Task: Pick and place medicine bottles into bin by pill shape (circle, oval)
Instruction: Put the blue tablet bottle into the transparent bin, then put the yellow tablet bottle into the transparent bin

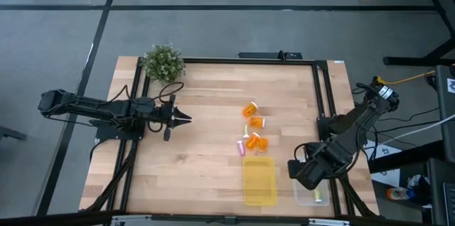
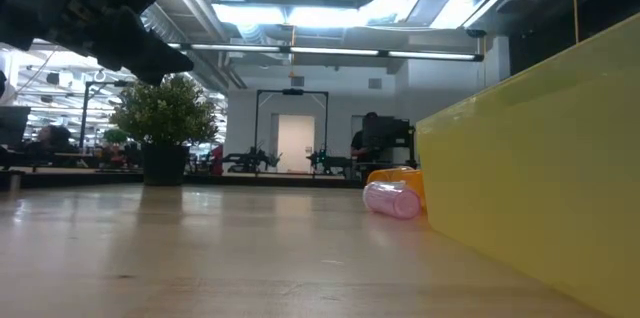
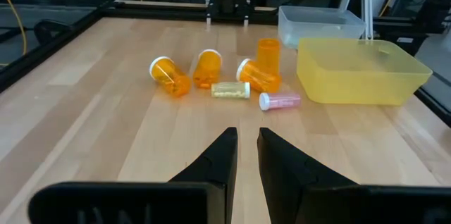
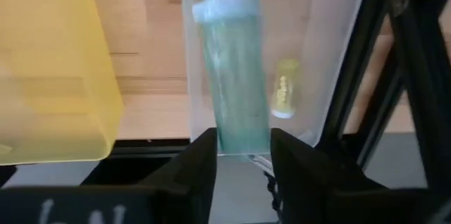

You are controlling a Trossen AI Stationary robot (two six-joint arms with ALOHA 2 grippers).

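The right arm reaches in from the counter's (image 1: 192,162) three o'clock edge, folded at the elbow and angled toward five o'clock, so that its right pincer (image 4: 243,155) hangs over the clear bin (image 1: 307,196) at the counter's five o'clock corner. That pincer is pinching a teal-tinted bottle (image 4: 236,76) with a pale cap, held between its two dark fingers (image 4: 194,160) above the clear bin. Inside that bin lies one small yellow-filled bottle (image 4: 284,87); in the high view it shows as a pale speck (image 1: 316,197) on the bin floor.

The yellow bin (image 1: 259,180) stands just beside the clear bin, on its nine o'clock side.

The left arm stretches level from the nine o'clock edge toward the counter's centre. Its left pincer (image 3: 246,143) hovers above bare wood, well apart from the bottles, with its fingers drawn close and only a narrow gap between the tips.

The remaining medicine bottles cluster at twelve o'clock of the yellow bin: four orange bottles (image 3: 170,78), one upright and three lying down, a yellow-filled clear bottle (image 3: 230,90) lying among them, and a pink bottle (image 3: 279,101) lying nearest the yellow bin. A potted plant (image 1: 163,62) sits at the eleven o'clock corner.
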